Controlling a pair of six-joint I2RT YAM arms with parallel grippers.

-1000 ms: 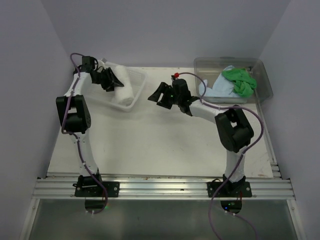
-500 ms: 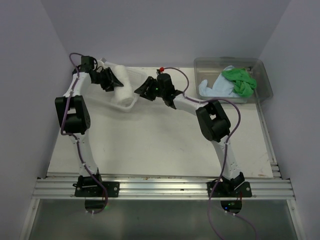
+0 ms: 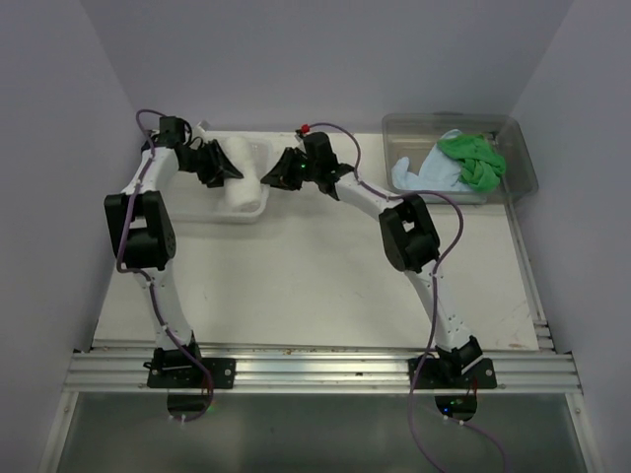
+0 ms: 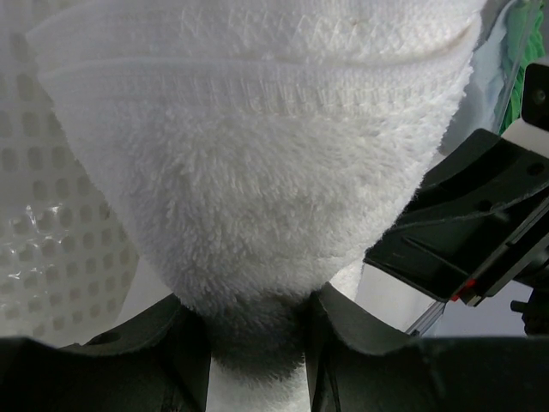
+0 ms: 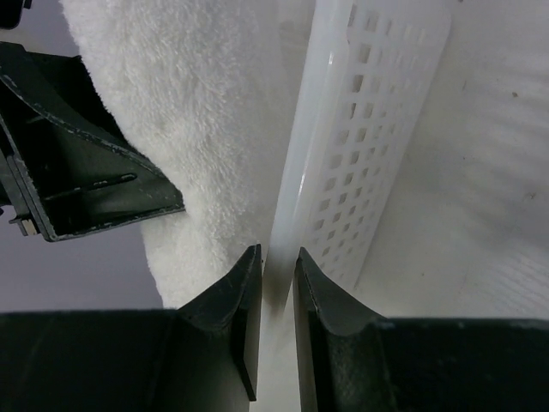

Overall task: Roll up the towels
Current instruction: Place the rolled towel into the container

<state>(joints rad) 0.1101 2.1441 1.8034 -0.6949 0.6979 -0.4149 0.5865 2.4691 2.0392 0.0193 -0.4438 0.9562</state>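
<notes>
1. Lilac walls, white table (image 3: 315, 276). Top view: basket (image 3: 246, 210) at far left, with the white towel (image 3: 235, 163) rolled inside it. The tub (image 3: 523, 168) at far right holds the green towel (image 3: 473, 158) and blue towel (image 3: 419, 177), both crumpled. My left gripper (image 3: 225, 166) is at the roll and my right gripper (image 3: 271, 177) at the basket's right wall.
2. Left wrist: my fingers (image 4: 163, 343) pinch the roll's middle, and the pile bulges between them. Basket lattice lies behind.
3. Right wrist: fingers (image 5: 227, 309) are almost together, nipping the basket's rim. The white towel is just beside it, to the left.
4. Handling, my judgement: the towels are light, soft, limp and grippy. I would take a roll across its middle so it stays wound, and loose cloth by a hem corner. The basket is stiff, light and may slide.
</notes>
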